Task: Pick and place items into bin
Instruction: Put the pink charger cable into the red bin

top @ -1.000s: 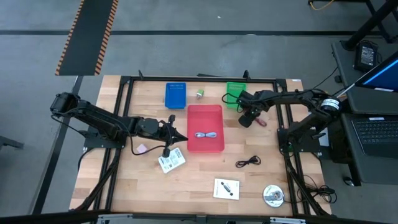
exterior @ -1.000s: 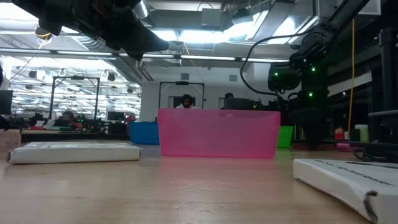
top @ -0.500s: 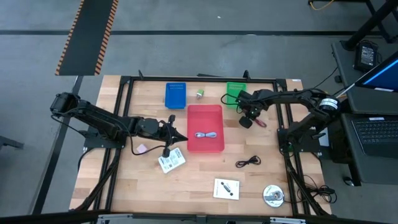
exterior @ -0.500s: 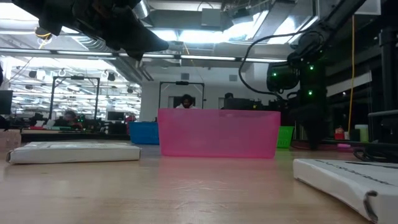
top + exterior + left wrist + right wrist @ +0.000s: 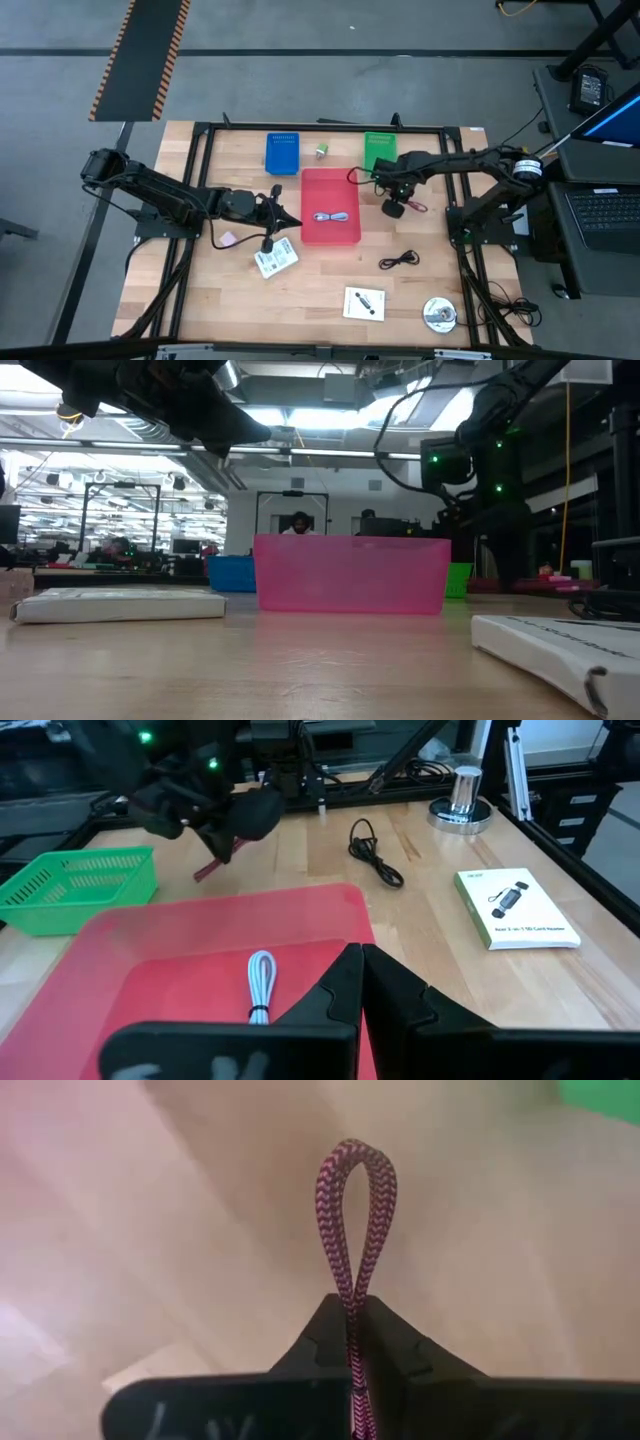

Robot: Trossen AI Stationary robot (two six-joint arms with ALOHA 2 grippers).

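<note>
My right gripper hovers just right of the red bin and is shut on the reddish braided cable. The cable's free end sticks out to the gripper's right. My left gripper is shut with nothing in it, at the bin's left rim. A white coiled cable lies inside the bin. On the wood lie the black cable, white card, silver disc, white-green packet and pink block. My right gripper pinches the reddish cable between its two shut fingers, just behind a bent loop that stands out past the fingertips. Two strands run side by side through the pinch. In the left wrist view the rest of the cable hangs below the gripper, apparently off the table.
A blue tray and a green tray sit toward the far edge, with a small green object between them. Black frame rails border the table. Bare wood lies between the bin and the black cable.
My right gripper has moved from beside the green tray toward the near edge and slightly toward the red bin, rising as the low view shows. The reddish cable has travelled with it. My left arm has kept still.
</note>
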